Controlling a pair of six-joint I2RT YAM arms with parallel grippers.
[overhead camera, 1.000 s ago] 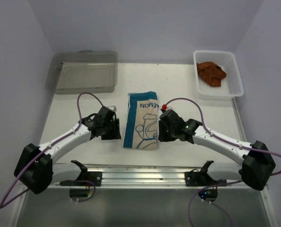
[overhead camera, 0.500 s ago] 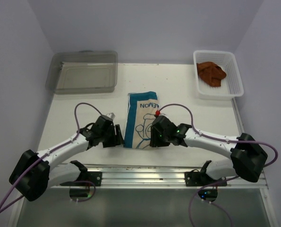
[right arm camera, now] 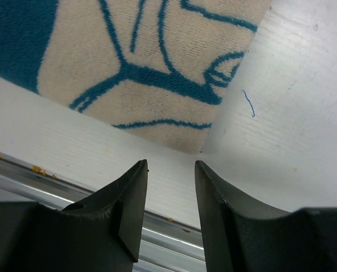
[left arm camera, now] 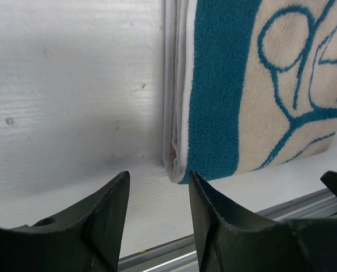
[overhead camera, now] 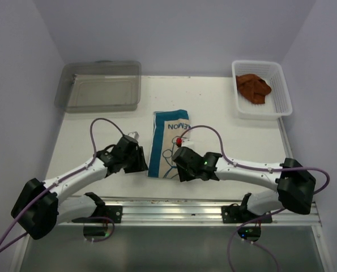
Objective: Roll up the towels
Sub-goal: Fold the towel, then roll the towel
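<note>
A cream towel (overhead camera: 169,133) with blue edges and a blue drawing lies folded flat in the middle of the table. My left gripper (overhead camera: 144,166) hangs open just short of its near left corner; in the left wrist view that gripper (left arm camera: 158,175) has bare table between its fingers, and the towel (left arm camera: 270,85) has a blue border. My right gripper (overhead camera: 182,171) stands open over the near right corner; in the right wrist view this gripper (right arm camera: 170,164) holds nothing and the towel (right arm camera: 128,56) ends just beyond its tips. A rust-brown towel (overhead camera: 253,88) lies crumpled in the basket.
A white mesh basket (overhead camera: 284,99) stands at the back right and a clear plastic bin (overhead camera: 100,85) at the back left. A metal rail (overhead camera: 168,205) runs along the near table edge, close below both grippers.
My right gripper has swung left and nearer, onto the towel's near right corner, and its jaws have widened. The left gripper has shifted nearer, toward the near left corner.
</note>
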